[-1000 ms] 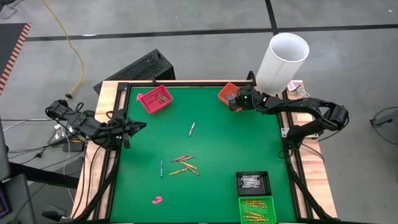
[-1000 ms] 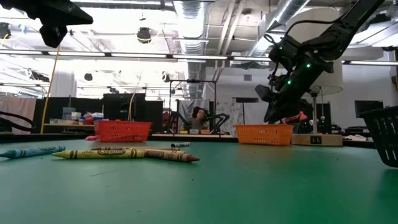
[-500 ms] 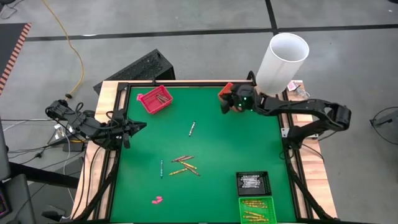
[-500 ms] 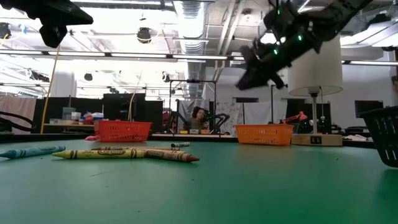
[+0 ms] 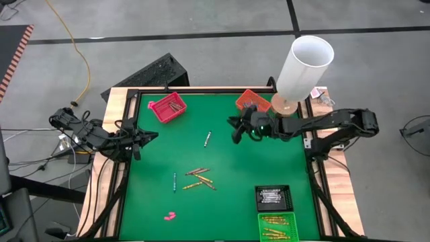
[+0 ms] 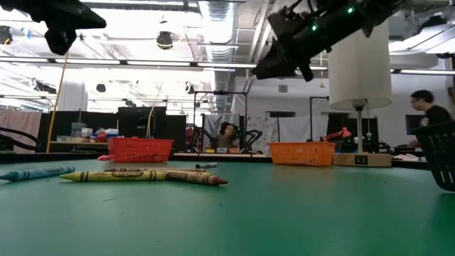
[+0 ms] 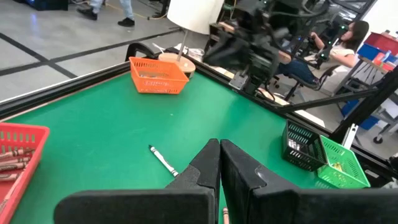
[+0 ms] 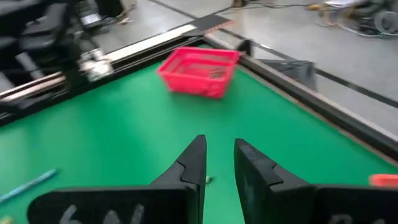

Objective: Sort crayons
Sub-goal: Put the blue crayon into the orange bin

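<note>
Crayons (image 5: 199, 177) lie mid-table, well ahead of the right gripper (image 5: 234, 131), which we see raised, jaws slightly parted, empty. Beyond its jaws, the red basket (image 8: 200, 71) holds reddish crayons. Left gripper (image 5: 149, 137) waits, closed.
</note>
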Robot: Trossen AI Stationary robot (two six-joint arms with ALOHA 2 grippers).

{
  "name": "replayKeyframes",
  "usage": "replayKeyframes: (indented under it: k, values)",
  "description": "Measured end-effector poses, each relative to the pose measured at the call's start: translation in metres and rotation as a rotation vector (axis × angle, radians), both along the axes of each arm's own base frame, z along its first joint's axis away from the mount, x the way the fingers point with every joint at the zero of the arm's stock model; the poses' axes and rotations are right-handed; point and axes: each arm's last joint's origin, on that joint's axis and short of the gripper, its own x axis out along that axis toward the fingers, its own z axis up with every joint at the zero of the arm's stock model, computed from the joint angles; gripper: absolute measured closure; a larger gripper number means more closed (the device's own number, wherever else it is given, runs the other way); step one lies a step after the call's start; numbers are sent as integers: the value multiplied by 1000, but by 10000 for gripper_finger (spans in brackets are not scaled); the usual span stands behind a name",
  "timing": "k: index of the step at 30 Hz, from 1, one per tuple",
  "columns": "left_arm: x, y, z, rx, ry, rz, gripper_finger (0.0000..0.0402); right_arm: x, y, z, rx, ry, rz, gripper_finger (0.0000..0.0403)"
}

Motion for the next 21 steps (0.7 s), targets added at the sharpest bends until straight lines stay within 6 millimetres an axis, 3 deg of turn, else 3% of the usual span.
replayKeyframes:
  k: [5, 9, 12, 21]
  values:
    - [0, 0, -1, 5, 14, 1, 401, 3, 22, 1, 32, -38, 36, 321]
    - [0, 0, -4, -5, 31, 16, 401, 17, 40, -8, -3, -61, 119, 321]
    - [-1, 1, -6, -26, 38, 21, 401, 35, 53, -10, -12, -67, 160, 321]
    - [-1, -1, -10, -71, 80, -48, 401, 110, 67, -11, -3, 120, 151, 321]
